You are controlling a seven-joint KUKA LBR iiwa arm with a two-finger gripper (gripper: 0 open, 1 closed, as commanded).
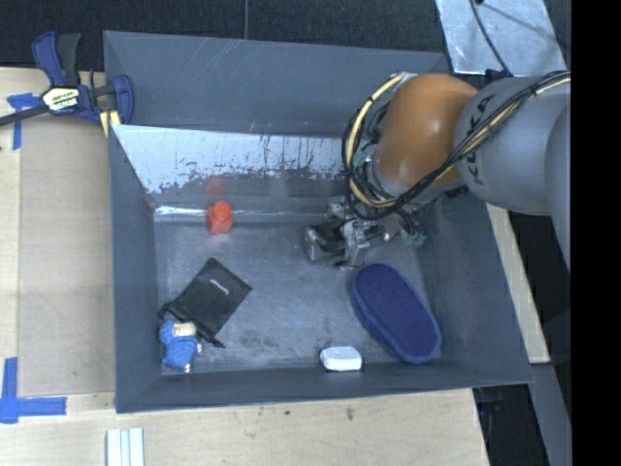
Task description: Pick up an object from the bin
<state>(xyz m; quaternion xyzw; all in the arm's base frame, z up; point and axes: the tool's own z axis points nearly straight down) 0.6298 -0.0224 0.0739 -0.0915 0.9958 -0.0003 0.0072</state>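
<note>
My pincer (335, 241) hangs beside the dark-blue oval padded case (393, 311) — spread or not, I cannot tell. It looks light and springy — I'd pinch across its narrow width.

Bare floor runs down the middle of the bin (291, 299), black pouch (209, 299) and blue toy (179, 346) crowding the left, blue oval case (395, 312) and white piece (341, 359) blocking right, orange block (220, 216) at back.

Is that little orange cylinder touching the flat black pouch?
Apart. The camera view shows bare grey bin floor between the little orange cylinder and the flat black pouch.
</note>
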